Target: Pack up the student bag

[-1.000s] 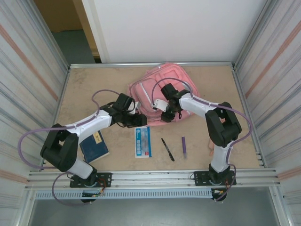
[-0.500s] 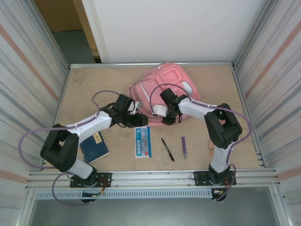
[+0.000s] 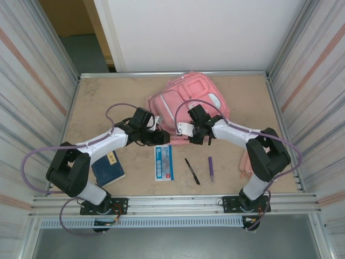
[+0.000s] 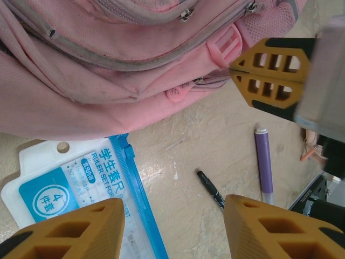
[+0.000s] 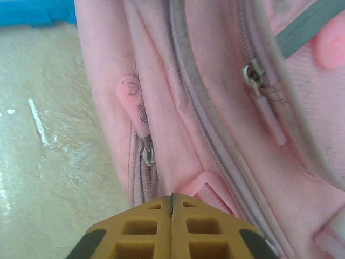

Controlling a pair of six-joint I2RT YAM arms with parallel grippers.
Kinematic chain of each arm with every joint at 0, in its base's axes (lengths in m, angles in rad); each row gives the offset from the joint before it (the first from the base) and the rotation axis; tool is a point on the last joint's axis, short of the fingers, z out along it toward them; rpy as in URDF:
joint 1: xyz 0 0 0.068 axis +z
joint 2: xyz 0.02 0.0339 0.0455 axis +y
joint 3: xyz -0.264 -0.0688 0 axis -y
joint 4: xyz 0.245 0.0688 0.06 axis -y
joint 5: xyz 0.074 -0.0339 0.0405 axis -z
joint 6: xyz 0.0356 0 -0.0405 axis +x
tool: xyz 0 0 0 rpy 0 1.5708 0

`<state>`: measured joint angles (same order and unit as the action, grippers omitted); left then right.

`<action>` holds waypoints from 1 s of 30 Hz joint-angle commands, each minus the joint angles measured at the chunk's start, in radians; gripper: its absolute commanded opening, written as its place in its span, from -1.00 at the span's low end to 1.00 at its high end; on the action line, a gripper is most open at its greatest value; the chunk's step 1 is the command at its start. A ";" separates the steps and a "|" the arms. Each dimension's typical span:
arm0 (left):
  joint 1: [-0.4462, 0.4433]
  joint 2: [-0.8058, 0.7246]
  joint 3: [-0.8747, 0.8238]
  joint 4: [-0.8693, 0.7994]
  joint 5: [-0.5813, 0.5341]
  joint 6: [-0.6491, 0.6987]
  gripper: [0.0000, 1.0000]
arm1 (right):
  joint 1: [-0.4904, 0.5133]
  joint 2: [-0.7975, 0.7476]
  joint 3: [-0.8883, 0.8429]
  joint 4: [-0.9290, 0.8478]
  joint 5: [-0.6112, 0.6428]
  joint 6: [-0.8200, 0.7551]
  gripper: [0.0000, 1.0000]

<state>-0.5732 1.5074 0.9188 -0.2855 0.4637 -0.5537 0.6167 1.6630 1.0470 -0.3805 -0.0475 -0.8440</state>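
Right hand [image 5: 172, 200] pinched shut against soft pink student bag [image 5: 215, 108] (possibly nipping fabric), left hand [image 4: 172, 216] half-open, empty.

Right wrist cam: right pincer [image 5: 172, 197] at bottom centre, both orange pads pressed flat together, no gap visible. Tips sit against the student bag [image 5: 215, 81], whose pink fabric runs from top to bottom. Rubber zipper pull [image 5: 132, 105] hangs just above the tips, its metal slider [image 5: 147, 154] below it on a vertical zip line. Pink webbing tab [image 5: 209, 195] just above the right pad. Second zipper pull [image 5: 263, 105] upper right. Bare table [image 5: 48, 135] on the left, blue edge [image 5: 32, 12] in the top-left corner
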 commanded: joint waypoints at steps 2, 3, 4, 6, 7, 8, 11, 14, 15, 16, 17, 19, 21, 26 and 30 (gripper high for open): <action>0.002 -0.029 -0.024 0.017 -0.004 -0.002 0.03 | -0.006 -0.048 -0.006 0.045 -0.017 -0.010 -0.21; 0.002 -0.039 -0.027 0.010 -0.022 -0.002 0.02 | -0.011 -0.044 -0.006 0.061 -0.018 -0.008 -0.10; 0.003 -0.051 -0.032 0.000 -0.048 -0.007 0.02 | -0.010 -0.039 0.003 0.066 -0.018 -0.007 -0.04; 0.017 -0.084 -0.055 -0.004 -0.097 -0.036 0.02 | 0.007 -0.018 0.038 0.074 -0.006 0.005 0.06; 0.032 -0.096 -0.068 0.001 -0.100 -0.053 0.02 | 0.016 -0.007 0.050 0.090 -0.007 0.014 0.10; 0.052 -0.114 -0.083 0.012 -0.092 -0.071 0.02 | 0.024 0.004 0.062 0.109 -0.018 0.022 0.12; 0.111 -0.168 -0.139 0.051 -0.059 -0.115 0.02 | 0.042 0.050 0.095 0.195 0.000 0.058 0.15; 0.137 -0.218 -0.180 0.069 -0.053 -0.137 0.03 | 0.063 0.088 0.110 0.262 0.015 0.070 0.27; 0.141 -0.230 -0.183 0.061 -0.049 -0.131 0.03 | 0.067 0.107 0.115 0.280 0.014 0.073 0.27; 0.140 -0.240 -0.184 0.047 -0.049 -0.122 0.03 | 0.071 0.127 0.123 0.293 0.017 0.077 0.27; 0.141 -0.252 -0.185 0.031 -0.056 -0.113 0.04 | 0.076 0.150 0.136 0.298 0.028 0.080 0.27; 0.141 -0.276 -0.205 0.029 -0.073 -0.113 0.04 | 0.089 0.191 0.155 0.318 0.062 0.086 0.28; 0.141 -0.296 -0.225 0.049 -0.073 -0.112 0.05 | 0.100 0.221 0.158 0.352 0.103 0.086 0.26; 0.142 -0.344 -0.261 0.089 -0.054 -0.092 0.07 | 0.138 0.249 0.119 0.500 0.242 0.023 -0.11; 0.137 -0.360 -0.292 0.156 -0.021 -0.077 0.08 | 0.146 0.175 0.072 0.588 0.232 0.009 -0.76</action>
<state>-0.4339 1.1725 0.6464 -0.1955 0.4110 -0.6544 0.7601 1.8973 1.1461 0.0963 0.1459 -0.8242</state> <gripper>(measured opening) 0.540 0.151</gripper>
